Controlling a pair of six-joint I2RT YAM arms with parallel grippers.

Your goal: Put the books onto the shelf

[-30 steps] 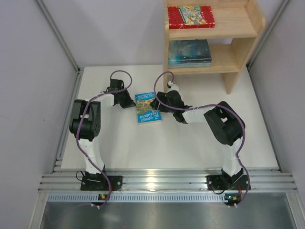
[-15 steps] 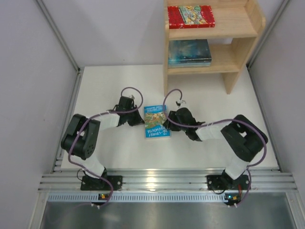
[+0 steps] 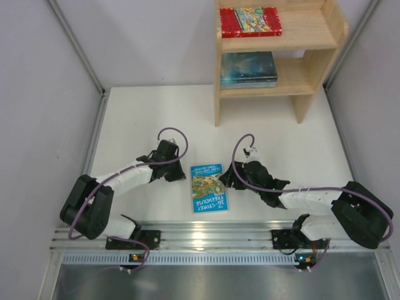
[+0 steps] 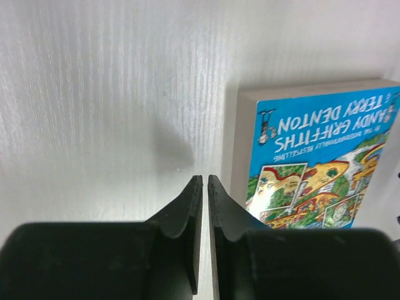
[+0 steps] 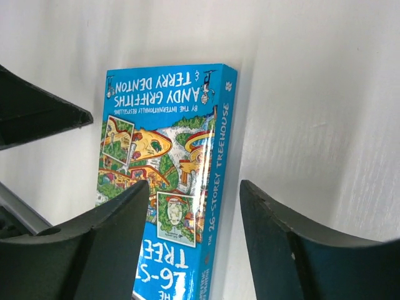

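From above, the blue book [image 3: 209,187] was seen lying flat on the table [image 3: 144,119] between both grippers, with a red book [image 3: 250,22] and a teal book [image 3: 249,69] laid on the shelf [image 3: 306,31]. Only the wrist views revealed the claws. The left gripper [image 4: 205,181] was nearly clenched on nothing beside the book's page edge. The right gripper [image 5: 195,187] was spread wide over its spine.

white table [image 3: 144,112], aluminium rail [image 3: 219,236], grey walls [image 3: 37,94]

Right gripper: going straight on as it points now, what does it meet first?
The right gripper would likely meet the blue book first, at its spine edge between the open jaws.
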